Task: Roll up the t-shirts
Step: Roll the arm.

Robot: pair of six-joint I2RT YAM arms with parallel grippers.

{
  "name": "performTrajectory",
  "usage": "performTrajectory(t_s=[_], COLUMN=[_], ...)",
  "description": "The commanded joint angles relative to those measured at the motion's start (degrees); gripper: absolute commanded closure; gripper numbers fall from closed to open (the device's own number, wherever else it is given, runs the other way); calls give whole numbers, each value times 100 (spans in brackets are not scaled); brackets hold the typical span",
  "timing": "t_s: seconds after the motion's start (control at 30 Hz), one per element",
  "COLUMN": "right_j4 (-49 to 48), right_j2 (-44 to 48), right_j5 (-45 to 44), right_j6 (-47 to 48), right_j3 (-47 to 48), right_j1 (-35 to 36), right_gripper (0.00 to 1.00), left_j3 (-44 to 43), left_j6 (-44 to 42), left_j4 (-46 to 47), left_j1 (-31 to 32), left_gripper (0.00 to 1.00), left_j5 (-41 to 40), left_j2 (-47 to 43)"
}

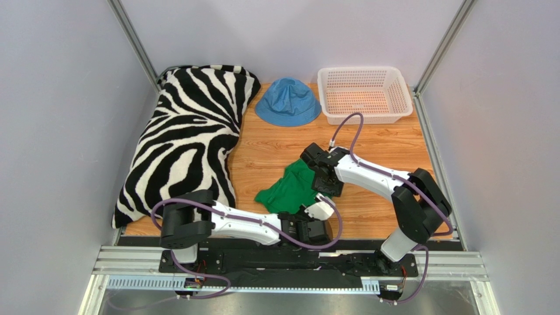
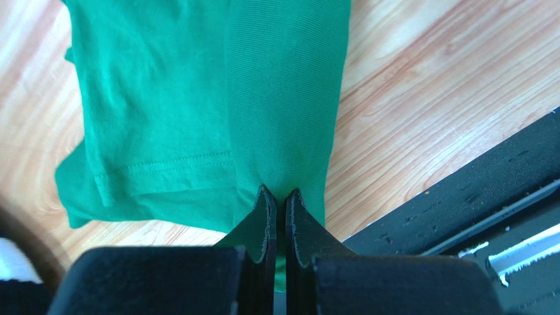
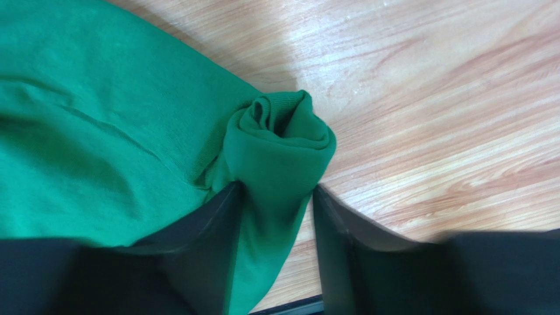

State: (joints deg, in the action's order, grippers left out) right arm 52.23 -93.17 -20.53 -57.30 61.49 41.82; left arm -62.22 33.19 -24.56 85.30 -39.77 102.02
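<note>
One green t-shirt [image 1: 284,191] lies between two robot arms on a wooden table [image 1: 276,147].

Only the overhead view shows one zebra-striped pillow [image 1: 187,138] at left, and one blue bucket hat [image 1: 287,102] and one white basket [image 1: 365,93] at the far edge. The shirt lies crumpled near the centre. The left wrist view alone shows the left gripper [image 2: 279,197] pinched tight on a fold beside a stitched hem. The right wrist view shows the right gripper [image 3: 277,190], jaws apart, with a rolled end of cloth between them.

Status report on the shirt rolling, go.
Left gripper shut, pinching the t-shirt at its edge. Right gripper open, jaws astride the rolled end. Off to the side: pillow, hat, basket.
</note>
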Motion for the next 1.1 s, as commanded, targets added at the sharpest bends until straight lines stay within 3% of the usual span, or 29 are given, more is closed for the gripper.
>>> performTrajectory(t_s=[0.0, 0.07, 0.13, 0.5, 0.8, 1.07], right_j4=[-493, -782, -968, -2558, -3394, -3772], right_j2=[597, 992, 1264, 3259, 3568, 3463], right_j5=[-91, -108, -126, -118, -178, -275], right_j6=[104, 131, 210, 79, -9, 17], right_j3=[-278, -479, -612, -2255, -3073, -3267], right_j1=[19, 19, 19, 150, 624, 652], right_gripper=[28, 18, 17, 18, 25, 28], left_j3=[516, 788, 939, 1783, 1862, 2020], left_j6=[232, 302, 337, 636, 759, 952], left_j4=[521, 794, 1013, 1893, 2086, 2324], left_j1=[-407, -540, -759, -1981, -2517, -2825], left_gripper=[100, 100, 100, 100, 100, 100], left_j5=[994, 1286, 1778, 4334, 5558, 6077], left_j2=[-586, -814, -972, -1448, -1167, -1052])
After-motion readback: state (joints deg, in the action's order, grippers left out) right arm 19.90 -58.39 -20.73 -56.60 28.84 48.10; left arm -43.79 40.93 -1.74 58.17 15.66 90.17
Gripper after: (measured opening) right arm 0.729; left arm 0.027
